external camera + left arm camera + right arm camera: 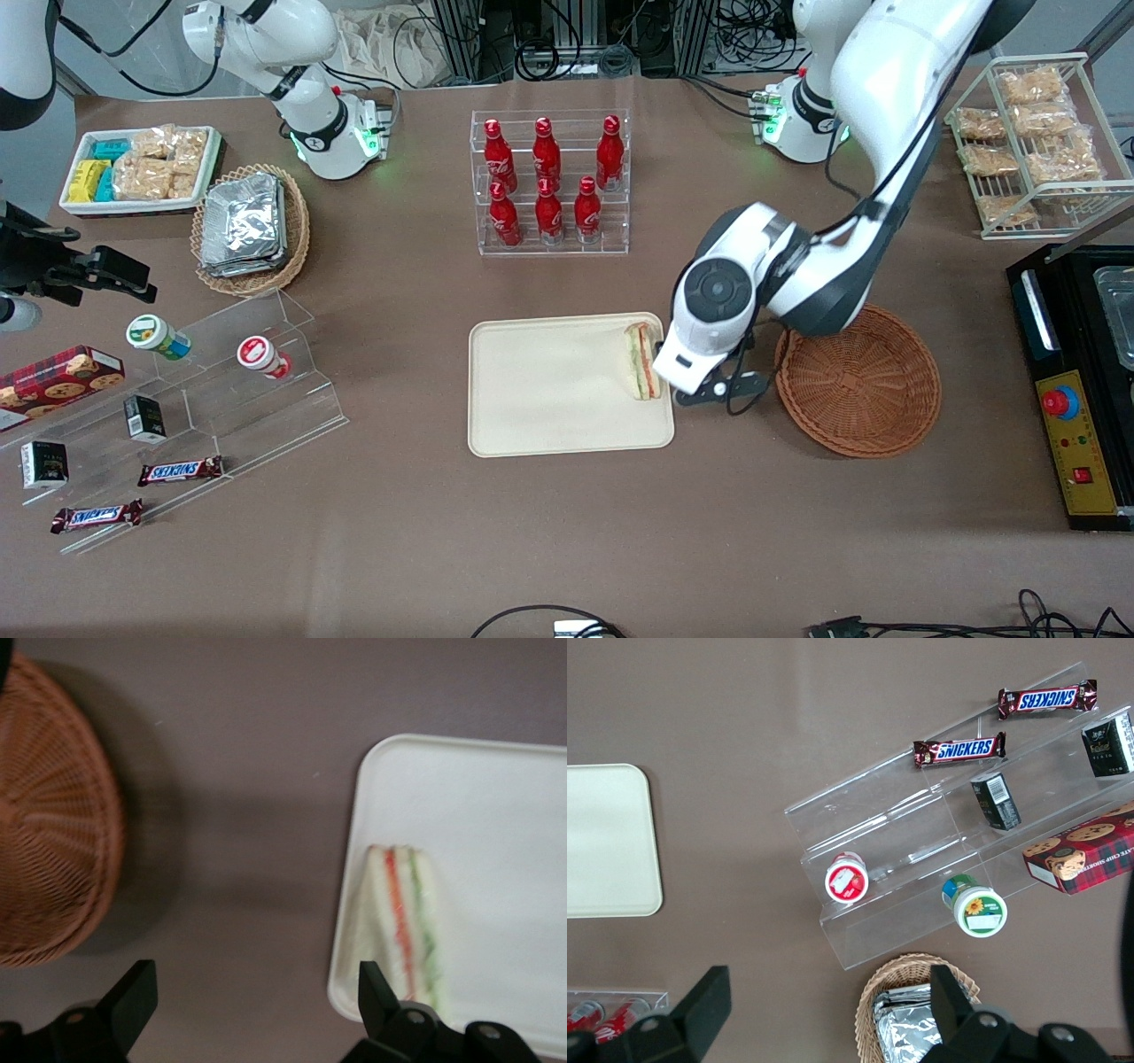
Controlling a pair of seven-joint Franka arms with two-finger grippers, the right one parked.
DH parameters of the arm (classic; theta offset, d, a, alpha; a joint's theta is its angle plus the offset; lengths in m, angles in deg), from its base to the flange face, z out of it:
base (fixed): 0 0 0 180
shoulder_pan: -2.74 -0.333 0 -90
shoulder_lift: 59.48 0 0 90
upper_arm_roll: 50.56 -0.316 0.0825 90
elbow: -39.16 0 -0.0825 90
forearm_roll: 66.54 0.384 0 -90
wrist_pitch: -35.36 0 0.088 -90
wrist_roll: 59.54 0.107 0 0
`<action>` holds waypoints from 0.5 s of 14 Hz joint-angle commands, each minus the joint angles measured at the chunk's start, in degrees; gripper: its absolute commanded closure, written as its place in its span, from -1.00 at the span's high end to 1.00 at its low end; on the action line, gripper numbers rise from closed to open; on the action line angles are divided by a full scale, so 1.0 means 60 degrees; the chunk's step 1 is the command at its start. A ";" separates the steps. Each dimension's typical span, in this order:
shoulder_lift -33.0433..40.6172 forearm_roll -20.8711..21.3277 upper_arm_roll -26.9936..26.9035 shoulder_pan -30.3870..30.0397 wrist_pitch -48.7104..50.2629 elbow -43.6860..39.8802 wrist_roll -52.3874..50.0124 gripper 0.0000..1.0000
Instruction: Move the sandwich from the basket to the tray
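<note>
The tray (549, 390) carries the sandwich (641, 361) at its edge nearest the basket (864, 390), which lies toward the working arm's end of the table. The gripper (252, 1001) hangs above the gap between tray and basket, jaws spread wide, holding nothing

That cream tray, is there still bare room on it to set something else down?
Yes. The sandwich lies along the tray's edge nearest the basket, close to where the open claw hovers. The rest of the tray, toward the parked arm's end, is bare. The basket looks empty too.
</note>
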 commanded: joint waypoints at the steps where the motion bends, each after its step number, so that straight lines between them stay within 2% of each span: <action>1: 0.2801 -0.1077 0.0064 -0.0687 -0.0805 0.2675 0.0807 1.00; 2: 0.3505 -0.1605 0.0034 -0.0834 -0.0734 0.3101 0.1568 1.00; 4: 0.4534 -0.2005 0.0019 -0.1534 -0.0341 0.3587 0.2844 1.00; 7: 0.4581 -0.2196 0.0005 -0.2984 0.0335 0.2945 0.4778 1.00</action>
